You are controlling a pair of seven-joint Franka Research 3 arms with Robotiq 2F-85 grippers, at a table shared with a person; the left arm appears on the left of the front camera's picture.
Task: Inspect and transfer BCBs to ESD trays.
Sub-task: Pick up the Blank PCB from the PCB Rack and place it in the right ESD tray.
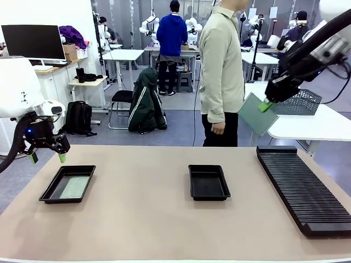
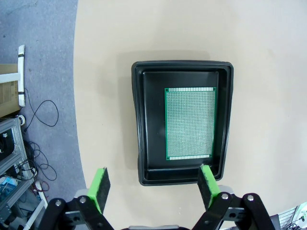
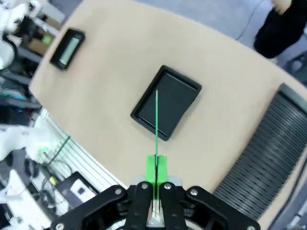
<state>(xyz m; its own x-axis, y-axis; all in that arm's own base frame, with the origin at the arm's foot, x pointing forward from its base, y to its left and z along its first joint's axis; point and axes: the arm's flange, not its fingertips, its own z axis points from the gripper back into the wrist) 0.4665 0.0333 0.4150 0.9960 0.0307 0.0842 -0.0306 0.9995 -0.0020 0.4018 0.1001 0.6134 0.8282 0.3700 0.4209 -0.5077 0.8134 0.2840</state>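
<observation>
A green BCB [image 1: 74, 187] [image 2: 190, 123] lies flat in the left black ESD tray [image 1: 52, 189] [image 2: 144, 124]. Above that tray hovers my left gripper [image 1: 47, 158] [image 2: 153, 184], open with nothing between its fingers. High at the right, my right gripper [image 1: 265, 106] [image 3: 156, 170] is shut on a second BCB [image 1: 255, 114] [image 3: 156, 122], held tilted in the air and seen edge-on in the right wrist view. The middle ESD tray [image 1: 209, 182] [image 3: 165, 101] holds nothing and lies far below that board.
A long ribbed black rack [image 1: 304, 187] [image 3: 261, 158] runs along the right side of the table. A person [image 1: 221, 71] stands at the far edge behind the middle tray. A grey mesh basket [image 1: 300, 102] sits on a white table at the back right.
</observation>
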